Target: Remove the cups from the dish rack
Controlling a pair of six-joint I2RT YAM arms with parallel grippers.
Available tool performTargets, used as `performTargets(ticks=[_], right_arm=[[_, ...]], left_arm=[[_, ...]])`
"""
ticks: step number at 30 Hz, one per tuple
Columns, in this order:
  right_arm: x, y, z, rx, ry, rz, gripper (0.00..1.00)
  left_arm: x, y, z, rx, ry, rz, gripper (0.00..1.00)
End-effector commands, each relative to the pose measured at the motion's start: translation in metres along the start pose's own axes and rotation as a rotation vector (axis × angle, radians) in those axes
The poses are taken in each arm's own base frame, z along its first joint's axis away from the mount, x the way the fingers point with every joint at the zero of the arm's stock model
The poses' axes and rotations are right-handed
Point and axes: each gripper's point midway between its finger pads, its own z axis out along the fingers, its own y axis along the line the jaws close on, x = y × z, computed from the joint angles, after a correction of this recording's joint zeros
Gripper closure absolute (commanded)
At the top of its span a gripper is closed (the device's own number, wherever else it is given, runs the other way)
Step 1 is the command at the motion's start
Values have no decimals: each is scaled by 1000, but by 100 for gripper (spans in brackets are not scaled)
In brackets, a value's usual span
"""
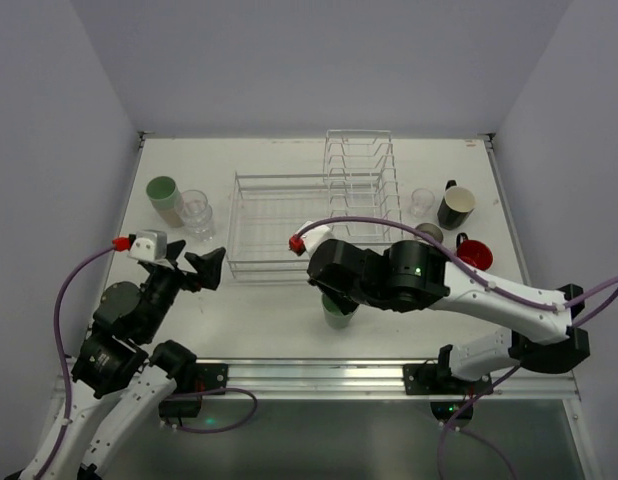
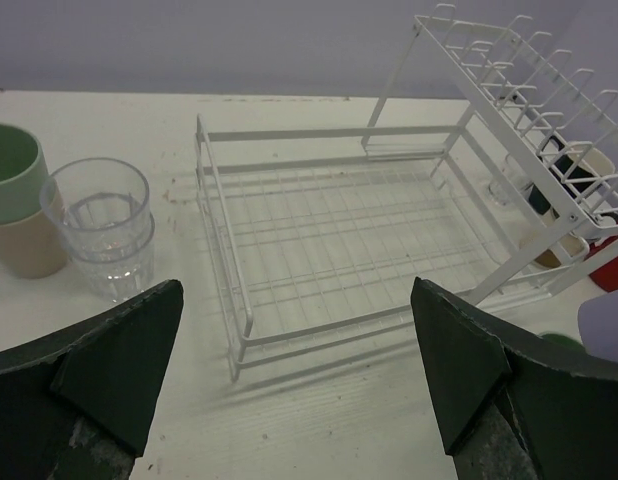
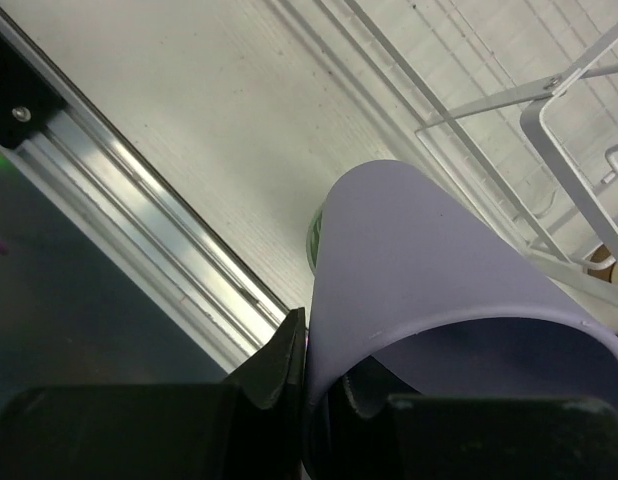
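Across the white desk (image 1: 269, 335), the largest item is the dish rack (image 1: 289, 177), standing at the middle toward the far edge. Its low basket is on the left and its upright dividers on the right. No cup shows in either section, from above or in the left wrist view (image 2: 329, 240).

The left hand (image 1: 194, 268) hovers just in front of the basket's near-left corner. Its jaws are spread wide and hold nothing (image 2: 294, 380). The right hand (image 3: 309, 365) is hidden under its own arm from above. Its wrist view shows it pinched shut on the wall of a lavender cup (image 3: 439, 300). That cup hangs off the rack, directly over a green cup (image 1: 336, 314) on the desk in front of the basket.

Unloaded cups stand in two groups:

- **Left of the rack:** a pale green tumbler nested in a beige one (image 1: 165, 198), with stacked clear glasses (image 1: 197, 213) just beside it.
- **Right of the rack:** a black mug (image 1: 455, 206), a red mug (image 1: 473, 250), a single clear glass (image 1: 422, 201) and a small tan cup (image 1: 429, 233).

Judged from this layout, the task is almost finished. Only the lavender cup remains to be set down, probably into the green cup below it.
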Motion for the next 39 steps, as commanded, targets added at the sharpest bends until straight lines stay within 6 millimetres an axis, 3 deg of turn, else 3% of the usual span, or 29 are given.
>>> performTargets(ticks=[1, 10, 29, 37, 39], right_arm=[[12, -9, -5, 31, 99, -99, 100], [19, 1, 21, -44, 187, -133, 100], [53, -1, 47, -70, 286, -134, 100], [64, -4, 67, -56, 309, -132, 100], [64, -4, 71, -53, 305, -134, 94]], left_arm=[[-12, 4, -4, -13, -62, 22, 0], [-12, 2, -6, 4, -62, 30, 0], [-11, 2, -4, 14, -63, 35, 0], [-11, 2, -5, 15, -64, 37, 0], [-11, 2, -5, 15, -64, 37, 0]])
